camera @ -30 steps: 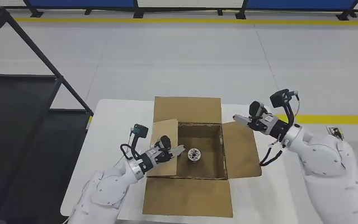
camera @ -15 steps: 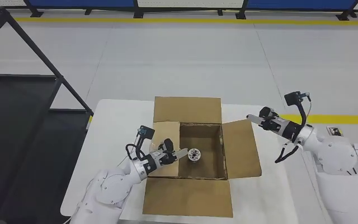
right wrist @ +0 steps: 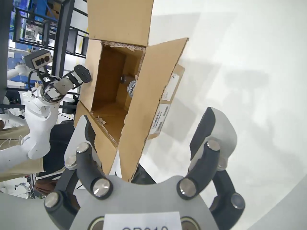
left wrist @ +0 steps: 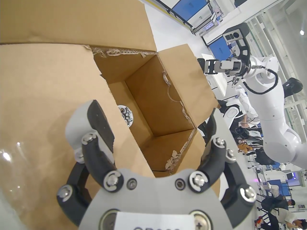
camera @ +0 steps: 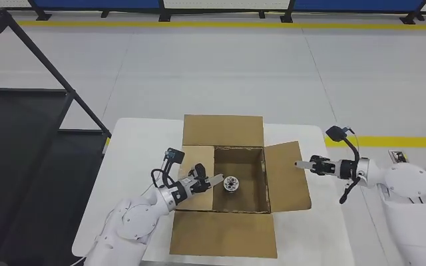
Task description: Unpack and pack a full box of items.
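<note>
Top view shows an open cardboard box [camera: 223,131] standing at the centre of the white surface [camera: 143,143], three of its flaps folded outward and the left one folded inward over part of the opening. The right flap is tilted up, while the near and far flaps lie flatter. A small round item [camera: 231,183] with a patterned face sits on the box floor, toward the left wall. The left pincer [camera: 212,181] hangs over the inner edge of the left flap, left of centre in the frame. Its tips reach out over the opening, just beside the item but apart from it. In the left wrist view this pincer [left wrist: 153,113] is spread wide and holds nothing, with the box [left wrist: 72,13] and the item [left wrist: 126,117] beyond it. The right pincer [camera: 301,163] sits at the middle right of the frame, pointing at the outer edge of the raised right flap. Whether it touches the flap cannot be told. In the right wrist view its fingers [right wrist: 211,130] are spread and empty.
</note>
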Tool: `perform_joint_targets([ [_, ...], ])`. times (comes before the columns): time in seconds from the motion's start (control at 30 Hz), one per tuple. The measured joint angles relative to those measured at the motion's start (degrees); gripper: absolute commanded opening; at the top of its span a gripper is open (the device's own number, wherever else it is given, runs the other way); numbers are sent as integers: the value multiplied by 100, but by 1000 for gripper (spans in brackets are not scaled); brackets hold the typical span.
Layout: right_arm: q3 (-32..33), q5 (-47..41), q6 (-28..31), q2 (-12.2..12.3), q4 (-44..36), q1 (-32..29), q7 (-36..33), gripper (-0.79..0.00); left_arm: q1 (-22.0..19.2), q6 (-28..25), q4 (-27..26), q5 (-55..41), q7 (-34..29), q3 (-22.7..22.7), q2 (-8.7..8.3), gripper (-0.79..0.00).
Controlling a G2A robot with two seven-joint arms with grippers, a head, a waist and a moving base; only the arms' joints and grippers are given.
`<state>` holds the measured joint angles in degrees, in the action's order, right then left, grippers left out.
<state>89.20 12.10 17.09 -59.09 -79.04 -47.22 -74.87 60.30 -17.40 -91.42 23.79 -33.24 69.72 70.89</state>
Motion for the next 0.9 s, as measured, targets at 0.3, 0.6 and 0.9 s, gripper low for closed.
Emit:
perform_joint_targets([
  [0.3, -167, -1136, 500, 44, -72, 78, -368, 0, 13, 44, -7, 88, 46, -15, -16, 0],
  [0.6, -754, -2221, 330, 8, 118, 477, -776, 0, 78, 64, -43, 117, 140, -58, -24, 0],
  [0.9, -1909, -2765, 366, -173, 716, 1255, -865, 0, 140, 75, -105, 140, 300, -74, -29, 0],
])
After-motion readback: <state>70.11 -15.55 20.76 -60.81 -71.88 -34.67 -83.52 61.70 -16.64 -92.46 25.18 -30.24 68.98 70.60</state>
